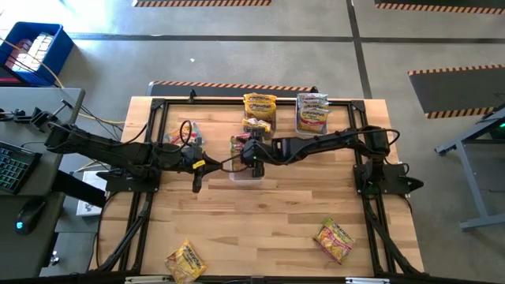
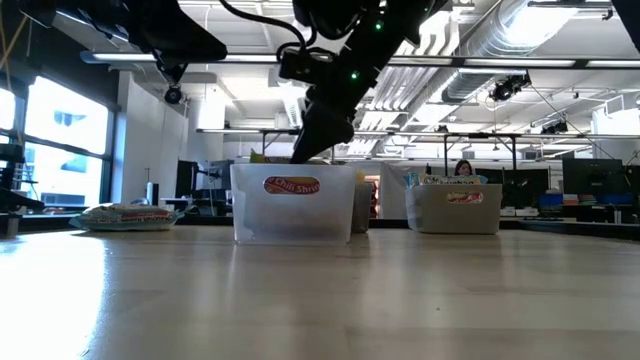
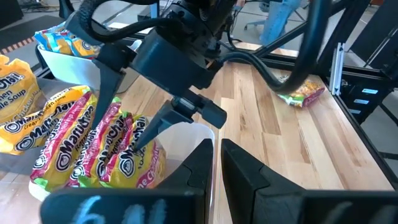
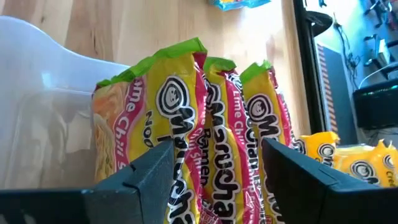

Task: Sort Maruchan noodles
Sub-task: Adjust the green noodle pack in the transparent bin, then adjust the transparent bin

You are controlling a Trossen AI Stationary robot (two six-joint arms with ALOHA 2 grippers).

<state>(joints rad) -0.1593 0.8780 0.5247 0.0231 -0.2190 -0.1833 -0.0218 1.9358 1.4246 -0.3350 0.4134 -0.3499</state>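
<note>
Sorting is judged well advanced but unfinished. At the left, the left gripper (image 1: 196, 183) is parked beside the centre bin, its fingers nearly together and empty. One yellow packet (image 1: 185, 260) lies loose at the near left edge. In the middle, the right gripper (image 1: 251, 150) is held over the clear bin (image 2: 295, 205), jaws partly open with nothing held, above the upright lime-chili packets (image 4: 211, 143). Farther right, a filled bin (image 1: 312, 113) stands, and another loose packet (image 1: 334, 239) is left to be sorted.

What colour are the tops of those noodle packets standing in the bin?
Green top edges, clearest in the right wrist view.
</note>
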